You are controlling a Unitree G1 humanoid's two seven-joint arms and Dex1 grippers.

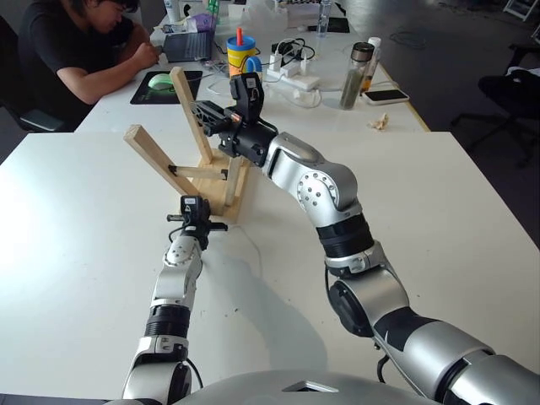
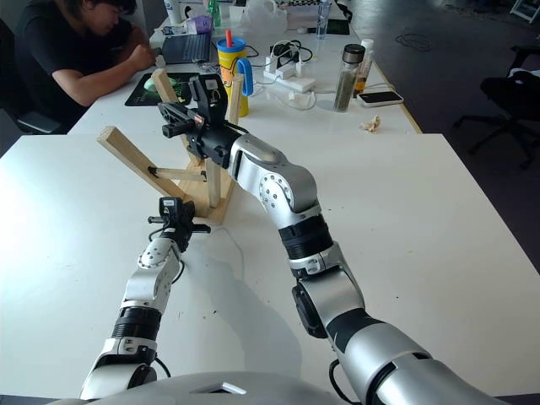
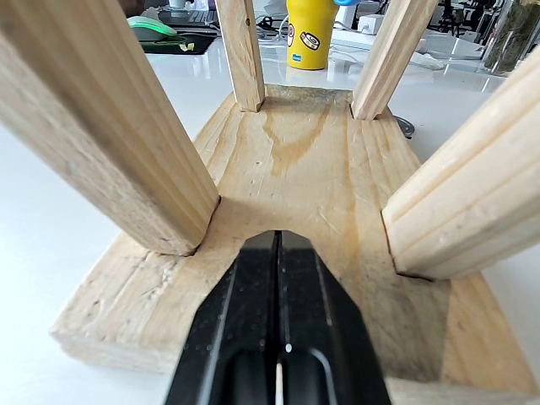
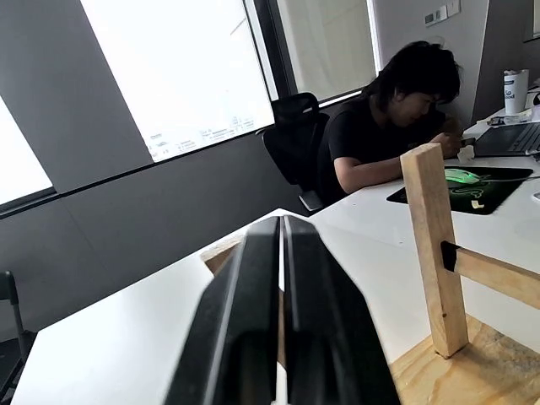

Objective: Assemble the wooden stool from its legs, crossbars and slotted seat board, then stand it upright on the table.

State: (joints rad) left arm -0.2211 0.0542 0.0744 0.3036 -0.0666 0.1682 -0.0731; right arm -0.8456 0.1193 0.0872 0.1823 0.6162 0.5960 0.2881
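Standing upturned, the stool [image 1: 233, 192] lies just ahead of the left gripper [image 3: 278, 245], fingers pressed together empty; the right gripper [image 4: 281, 226], likewise closed, hangs among its legs [image 1: 187, 105].

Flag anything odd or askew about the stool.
The stool is upside down: its seat board rests on the table and its legs point up, leaning outward. No damage shows.

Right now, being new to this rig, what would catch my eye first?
An upside-down wooden stool rests on the white table, seat board down, legs splayed upward. The right claw sits shut high among the far legs; the left claw, shut, points at the seat board's near edge.
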